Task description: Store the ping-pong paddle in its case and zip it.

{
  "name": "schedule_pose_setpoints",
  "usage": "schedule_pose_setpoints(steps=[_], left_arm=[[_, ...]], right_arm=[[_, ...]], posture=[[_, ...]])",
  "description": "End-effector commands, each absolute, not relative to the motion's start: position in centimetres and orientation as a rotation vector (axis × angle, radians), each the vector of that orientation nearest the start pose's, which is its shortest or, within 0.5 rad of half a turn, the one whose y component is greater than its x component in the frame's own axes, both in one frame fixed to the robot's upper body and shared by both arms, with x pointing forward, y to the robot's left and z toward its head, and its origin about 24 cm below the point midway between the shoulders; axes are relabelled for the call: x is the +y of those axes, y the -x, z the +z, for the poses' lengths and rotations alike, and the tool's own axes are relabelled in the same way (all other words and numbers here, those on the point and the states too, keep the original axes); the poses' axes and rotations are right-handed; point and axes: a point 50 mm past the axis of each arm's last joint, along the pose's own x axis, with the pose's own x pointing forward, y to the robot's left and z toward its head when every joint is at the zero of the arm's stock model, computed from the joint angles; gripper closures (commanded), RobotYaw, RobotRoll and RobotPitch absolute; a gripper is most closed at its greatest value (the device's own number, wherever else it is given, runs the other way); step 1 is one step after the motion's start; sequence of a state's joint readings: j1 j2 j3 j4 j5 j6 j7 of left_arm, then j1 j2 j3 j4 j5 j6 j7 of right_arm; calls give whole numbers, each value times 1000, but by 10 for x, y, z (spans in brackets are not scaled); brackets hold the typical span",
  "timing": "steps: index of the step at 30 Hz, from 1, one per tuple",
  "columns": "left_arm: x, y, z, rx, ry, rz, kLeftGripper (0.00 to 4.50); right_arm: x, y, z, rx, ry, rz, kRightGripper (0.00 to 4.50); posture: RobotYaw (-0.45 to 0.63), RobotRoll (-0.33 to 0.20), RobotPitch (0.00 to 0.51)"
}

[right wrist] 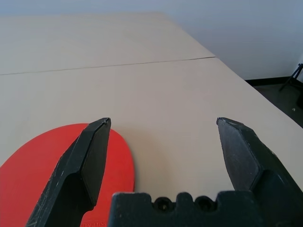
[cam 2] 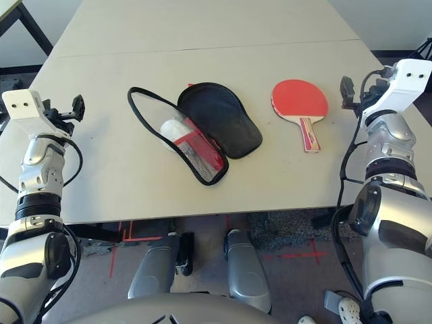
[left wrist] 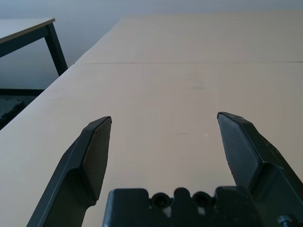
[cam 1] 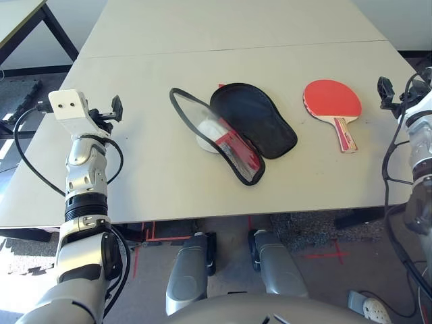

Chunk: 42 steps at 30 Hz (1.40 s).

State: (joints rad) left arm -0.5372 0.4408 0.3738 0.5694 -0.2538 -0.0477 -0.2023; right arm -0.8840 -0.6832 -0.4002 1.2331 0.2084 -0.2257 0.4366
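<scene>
- Table (cam 1: 202,40): pale beige top, made of two slabs with a straight seam running across between them.
- Second table (cam 1: 20,13): light top on a black frame, standing apart at the far left corner.
- Pouch (cam 1: 210,129): small, black, soft, lying mid-table.
- Floor tape (cam 1: 324,255): red marks on the grey floor below the near table edge.
- Shoe (cam 1: 373,308): white, perforated, on the floor at the right.

A lab or workroom: plain pale tables (cam 1: 202,27), red tape marks (cam 1: 324,255) on grey floor, loose cables (cam 1: 405,270).
</scene>
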Motion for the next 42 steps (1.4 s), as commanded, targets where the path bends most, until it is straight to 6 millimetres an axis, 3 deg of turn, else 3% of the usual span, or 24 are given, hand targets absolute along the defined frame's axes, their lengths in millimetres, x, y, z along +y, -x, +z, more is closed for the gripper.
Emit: schedule_pose_setpoints(steps=[1,6,11,14,21,24,29,33,38,42], left_arm=[[299,-333,124,-151,19,171,0],[297,-337,138,-193,31,167,0],[288,-342,181,-301,39,100,0],[265,-346,218,-361,34,-48,0],[201,-335,250,-347,-19,-450,0],[164,-321,247,-273,-84,-707,0],[142,-306,229,-156,-156,-930,0],[126,-293,217,-69,-174,-1103,0],[118,-290,206,-31,-192,-1152,0],[113,-291,200,-22,-203,-1161,0]], right_arm=[[-355,-349,153,-93,6,-154,51],[-355,-350,153,-92,3,-154,51],[-355,-350,153,-89,4,-153,51],[-354,-350,151,-83,4,-152,51],[-351,-351,147,-74,6,-141,51],[-349,-351,144,-62,-15,-124,51],[-341,-355,144,-40,-43,-40,51],[-334,-360,156,-13,-66,72,51],[-323,-363,183,72,-37,107,51],[-307,-352,203,204,81,129,51]], posture=[[-15,0,180],[-8,0,183],[-8,0,185],[-5,0,186],[-13,0,188],[-17,0,189],[-22,0,189],[-32,0,188],[-49,0,187],[-57,0,186]])
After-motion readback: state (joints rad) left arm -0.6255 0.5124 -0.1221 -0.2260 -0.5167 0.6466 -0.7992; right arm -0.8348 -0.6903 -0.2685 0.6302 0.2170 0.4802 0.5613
